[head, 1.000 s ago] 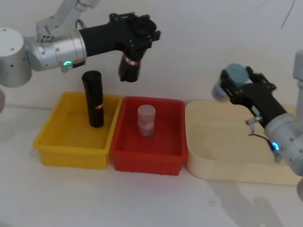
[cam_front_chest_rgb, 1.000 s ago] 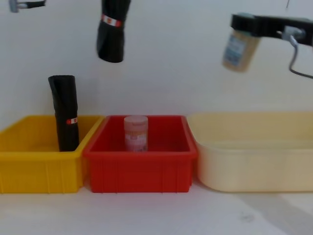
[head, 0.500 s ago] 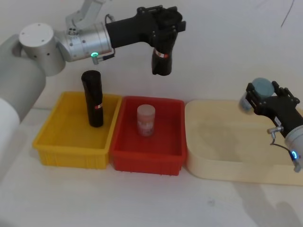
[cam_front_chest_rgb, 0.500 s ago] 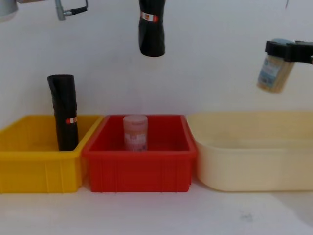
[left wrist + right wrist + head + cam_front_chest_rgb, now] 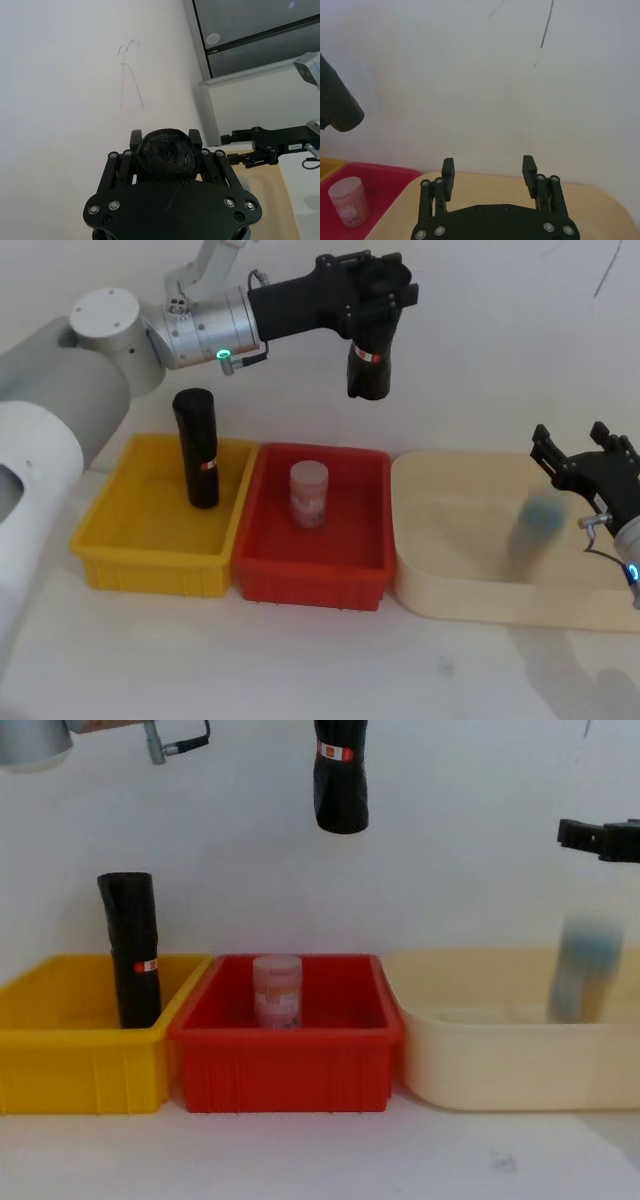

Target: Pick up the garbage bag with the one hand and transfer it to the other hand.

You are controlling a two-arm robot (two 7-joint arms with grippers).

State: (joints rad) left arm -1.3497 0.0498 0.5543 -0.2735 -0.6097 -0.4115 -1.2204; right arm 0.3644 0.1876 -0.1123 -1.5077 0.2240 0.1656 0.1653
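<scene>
The garbage bag (image 5: 368, 372), a short thick black roll with a red-and-white band, hangs in the air above the red bin's far edge. My left gripper (image 5: 371, 328), on the wrist with the green light, is shut on its upper end. The chest view shows the garbage bag (image 5: 340, 792) high up, and the left wrist view shows the garbage bag (image 5: 165, 156) end-on between the fingers of the left gripper (image 5: 166, 138). My right gripper (image 5: 574, 442) hovers open over the beige tub's right part, well apart from the bag. In the right wrist view, the right gripper (image 5: 488, 163) is open with nothing in it and the garbage bag (image 5: 338, 104) is far off.
A blurred blue-lidded jar (image 5: 536, 530) is in mid-air over the beige tub (image 5: 450, 606), below the right gripper. A taller slim black roll (image 5: 197, 446) stands in the yellow bin (image 5: 150, 575). A pink jar (image 5: 309, 495) stands in the red bin (image 5: 310, 585).
The left gripper carried the garbage bag rightward, from over the red bin's left edge to over its right part. The right gripper moved right and lower, opened and let go of the jar, which now drops.
</scene>
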